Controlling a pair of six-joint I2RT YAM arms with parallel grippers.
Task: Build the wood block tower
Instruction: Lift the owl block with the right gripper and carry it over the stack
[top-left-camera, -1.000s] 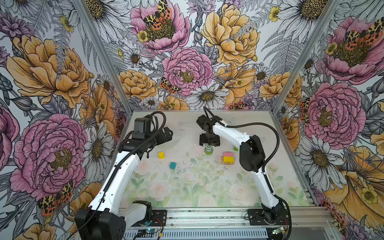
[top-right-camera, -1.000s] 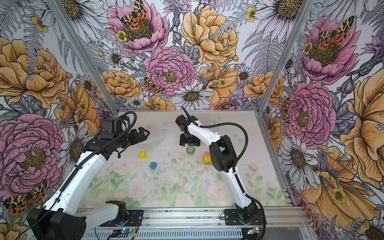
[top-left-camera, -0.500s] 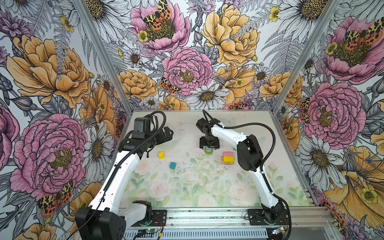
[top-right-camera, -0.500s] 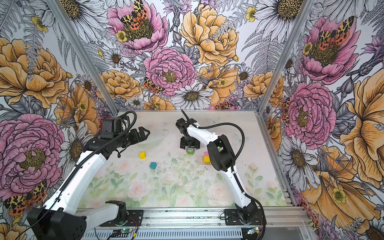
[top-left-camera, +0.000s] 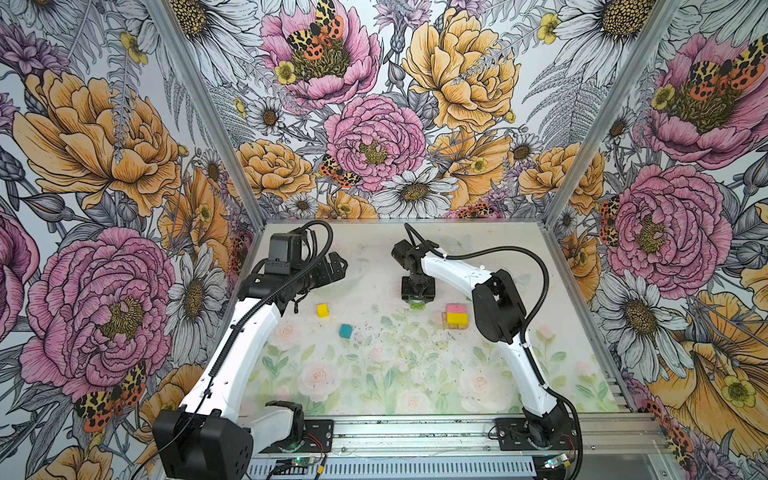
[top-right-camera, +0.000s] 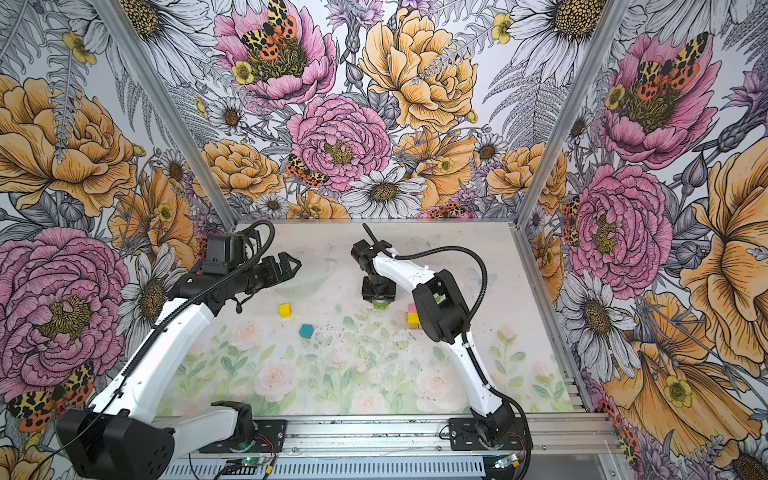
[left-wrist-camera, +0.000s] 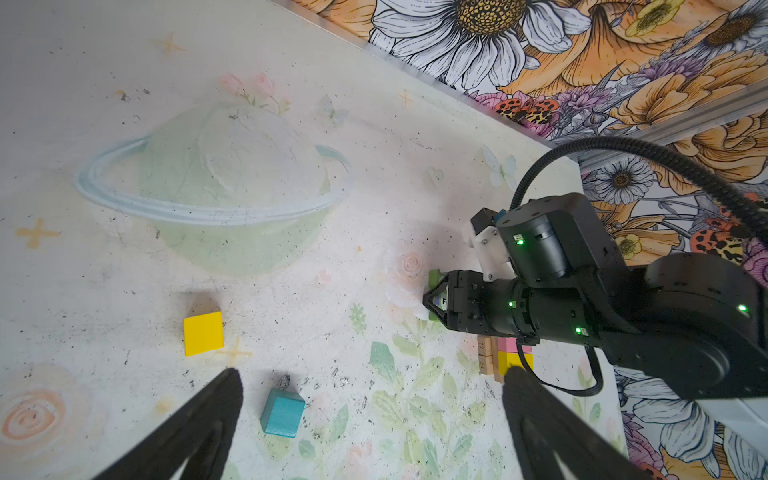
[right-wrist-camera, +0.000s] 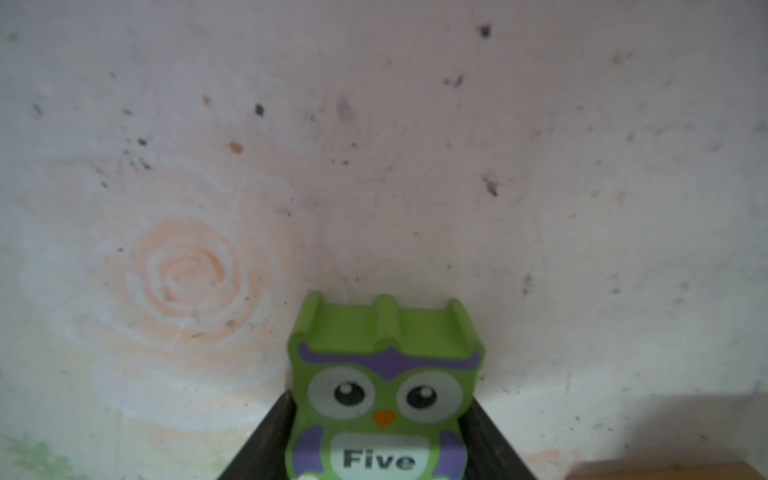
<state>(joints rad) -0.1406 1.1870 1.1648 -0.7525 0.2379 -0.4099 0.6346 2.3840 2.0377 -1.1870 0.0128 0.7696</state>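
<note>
The owl-printed piece (right-wrist-camera: 382, 390), green with "Five" on it, sits between the fingers of my right gripper (right-wrist-camera: 380, 401), which press on both its sides low over the table (top-left-camera: 417, 297) (top-right-camera: 378, 298). The started wood block tower (top-left-camera: 455, 316) (top-right-camera: 411, 316) stands just right of it, with tan bars (left-wrist-camera: 484, 357) under a pink block (left-wrist-camera: 513, 344) and a yellow block (left-wrist-camera: 511, 359). Loose on the table lie a yellow cube (top-left-camera: 323, 310) (left-wrist-camera: 203, 333) and a teal cube (top-left-camera: 345, 331) (left-wrist-camera: 282, 412). My left gripper (top-left-camera: 338, 266) (left-wrist-camera: 372, 374) hangs open and empty above them at the back left.
Flowered walls with metal corner posts (top-left-camera: 552, 208) close in the table on three sides. The right arm's elbow (top-left-camera: 496, 307) hangs close beside the tower and hides part of it in a top view. The arm bases (top-left-camera: 291, 428) sit on the front rail.
My right gripper has sunk a little over the owl-printed piece and its jaws have narrowed onto it. The left arm has shifted slightly; the loose cubes and tower have not moved.
</note>
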